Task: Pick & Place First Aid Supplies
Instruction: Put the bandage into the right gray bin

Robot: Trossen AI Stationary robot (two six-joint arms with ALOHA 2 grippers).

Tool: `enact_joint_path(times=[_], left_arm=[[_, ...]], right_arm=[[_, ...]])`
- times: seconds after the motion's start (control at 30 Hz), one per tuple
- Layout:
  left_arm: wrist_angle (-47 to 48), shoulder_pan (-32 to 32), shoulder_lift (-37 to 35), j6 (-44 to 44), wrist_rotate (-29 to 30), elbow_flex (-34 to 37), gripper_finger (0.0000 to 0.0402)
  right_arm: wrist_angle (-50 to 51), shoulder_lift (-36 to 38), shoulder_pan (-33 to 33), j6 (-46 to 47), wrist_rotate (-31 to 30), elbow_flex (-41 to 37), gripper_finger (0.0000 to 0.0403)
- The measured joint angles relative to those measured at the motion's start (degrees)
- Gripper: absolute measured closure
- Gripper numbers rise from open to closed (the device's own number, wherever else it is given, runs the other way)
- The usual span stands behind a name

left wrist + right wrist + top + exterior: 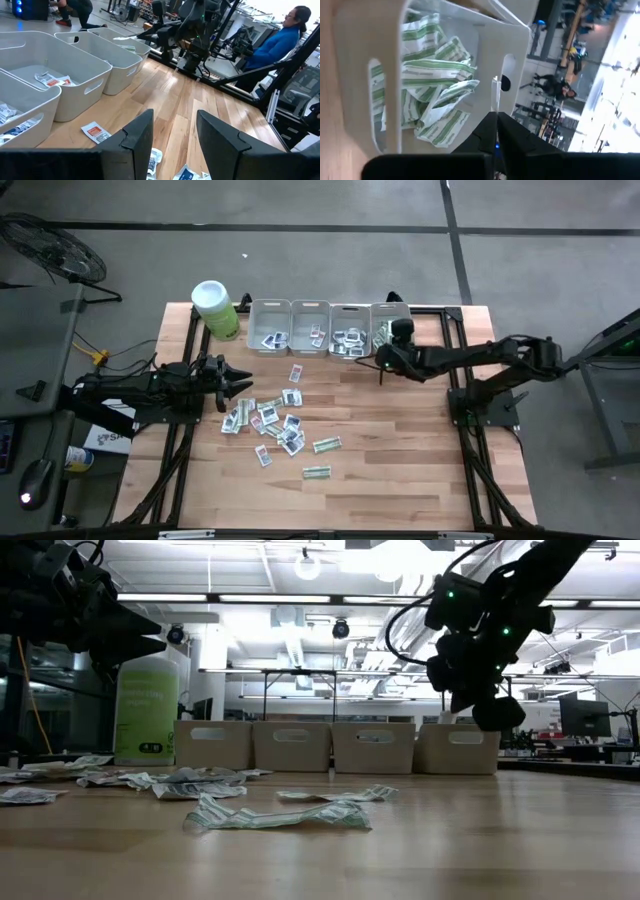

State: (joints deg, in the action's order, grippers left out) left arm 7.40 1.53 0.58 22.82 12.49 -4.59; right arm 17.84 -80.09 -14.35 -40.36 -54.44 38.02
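Note:
Many small flat packets point(272, 423) lie scattered on the wooden table; several green-and-white strips point(326, 444) lie among them and at the near side point(275, 817). My left gripper point(238, 385) is open and hovers just behind the pile, its fingers point(137, 140) above bare wood. My right gripper point(384, 363) is shut and hangs over the right part of the rightmost bin point(395, 75), which holds green-and-white strips point(432, 75). A thin pale sliver point(495, 95) sticks out past its fingertips. My right gripper point(495, 131) pinches a thin pale packet point(495, 102) between its two fingers. I see the packet edge-on, so I cannot tell its print or which part is held. It is lifted clear of the table, over the bin.
Four grey bins point(310, 327) stand in a row along the far edge, each with packets inside. A lime-green canister with a white lid point(215, 308) stands left of them. Bare wood lies near and right of the pile. A person in blue point(280, 42) sits beyond the table.

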Motion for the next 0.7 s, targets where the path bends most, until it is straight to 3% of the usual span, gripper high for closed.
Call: enact_joint_path(times=[0.2, 0.43, 0.7], left_arm=[[0.0, 0.0, 0.0, 0.0, 0.0, 0.0, 0.0252], [0.0, 0.0, 0.0, 0.0, 0.0, 0.0, 0.0252], [0.0, 0.0, 0.0, 0.0, 0.0, 0.0, 0.0252]], right_arm=[[0.3, 0.0, -0.9, -3.1, 3.6, 0.0, 0.0341], [0.3, 0.0, -0.2, 2.7, 0.1, 0.0, 0.0258], [0.3, 3.5, 4.7, 8.1, -2.9, 0.0, 0.0236]])
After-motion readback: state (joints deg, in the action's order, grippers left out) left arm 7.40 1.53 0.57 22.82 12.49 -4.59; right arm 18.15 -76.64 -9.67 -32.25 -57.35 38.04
